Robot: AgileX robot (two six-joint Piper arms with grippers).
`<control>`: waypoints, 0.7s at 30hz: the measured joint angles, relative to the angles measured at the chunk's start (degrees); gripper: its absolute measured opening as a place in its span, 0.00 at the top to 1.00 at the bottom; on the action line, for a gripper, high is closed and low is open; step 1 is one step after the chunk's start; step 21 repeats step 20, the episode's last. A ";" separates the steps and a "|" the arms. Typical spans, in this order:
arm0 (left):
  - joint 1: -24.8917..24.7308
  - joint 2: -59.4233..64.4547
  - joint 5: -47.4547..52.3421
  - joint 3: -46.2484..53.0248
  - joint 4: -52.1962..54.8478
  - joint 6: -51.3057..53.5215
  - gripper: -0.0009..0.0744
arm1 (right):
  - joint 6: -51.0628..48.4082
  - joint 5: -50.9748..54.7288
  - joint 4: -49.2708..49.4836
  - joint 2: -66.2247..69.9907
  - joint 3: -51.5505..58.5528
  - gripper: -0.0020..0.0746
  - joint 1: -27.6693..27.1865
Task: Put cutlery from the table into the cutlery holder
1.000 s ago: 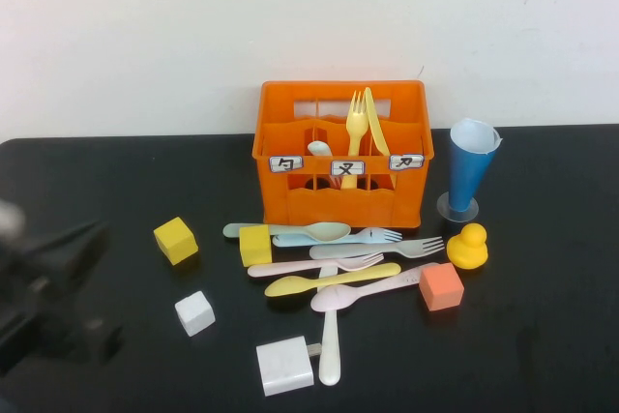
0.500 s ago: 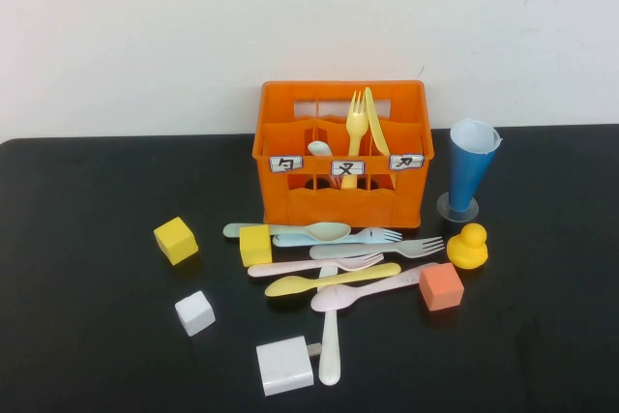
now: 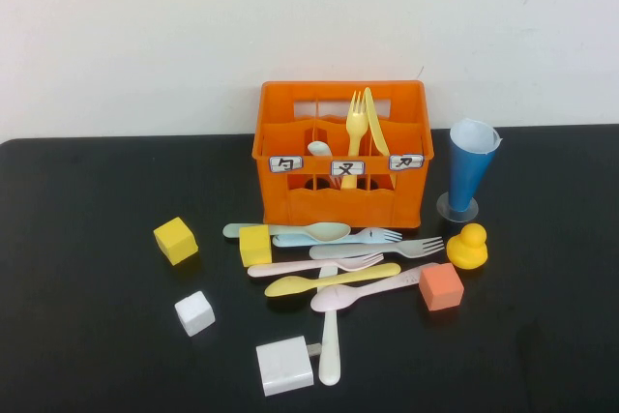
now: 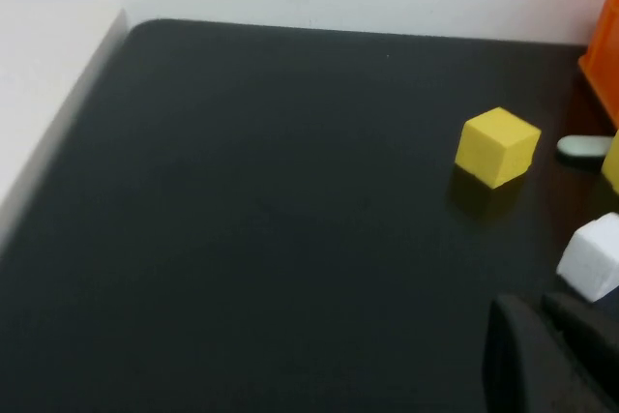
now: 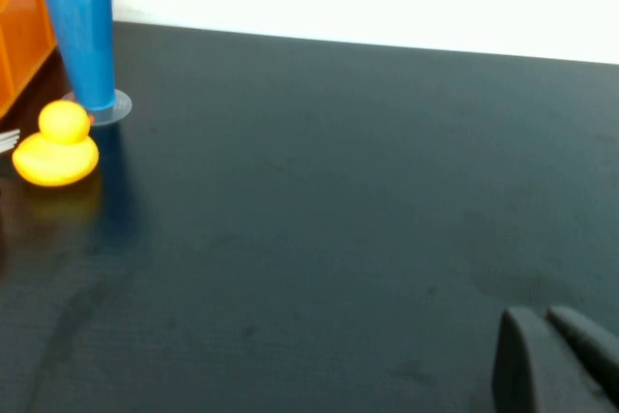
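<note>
The orange cutlery holder (image 3: 340, 202) stands at the back middle of the black table (image 3: 97, 200). In it stand a yellow fork (image 3: 356, 128), a yellow knife (image 3: 375, 128) and a white spoon (image 3: 319, 149). Several pastel pieces of cutlery lie in front of it: a pale blue-green spoon (image 3: 290, 230), a pink fork (image 3: 314, 265), a yellow spoon (image 3: 334, 280), a cream knife (image 3: 330, 336) and others. Neither arm shows in the high view. My left gripper (image 4: 546, 311) is shut and empty, low over the table's left part. My right gripper (image 5: 546, 321) is shut and empty over the right part.
Two yellow blocks (image 3: 175, 239) (image 3: 255, 245), a white block (image 3: 194, 312), a flat white block (image 3: 284, 365) and an orange block (image 3: 441, 285) lie among the cutlery. A yellow duck (image 3: 468, 246) and a blue cup (image 3: 470, 169) stand right of the holder.
My left arm, blurred at the left edge of the high view a second ago, has pulled back out of that view. Nothing on the table moved.
</note>
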 joint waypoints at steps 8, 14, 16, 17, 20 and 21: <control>0.00 0.00 0.11 0.00 0.00 2.07 0.99 | 0.00 0.00 0.00 0.00 0.00 0.98 0.00; 0.00 0.00 0.11 0.00 0.00 2.07 0.99 | 0.00 0.00 0.00 0.00 0.00 0.98 0.00; 0.00 0.00 0.11 0.00 0.00 2.07 0.99 | 0.00 0.00 0.00 0.00 0.00 0.98 0.00; 0.00 0.00 0.11 0.00 0.00 2.18 0.99 | 0.00 0.00 0.00 0.00 0.00 0.98 0.00; 0.00 0.00 0.11 0.00 0.00 2.27 0.99 | 0.00 0.00 0.00 0.00 0.00 0.98 0.00; 0.00 0.00 0.11 0.00 0.00 2.27 0.99 | 0.00 0.00 0.00 0.00 0.00 0.98 0.00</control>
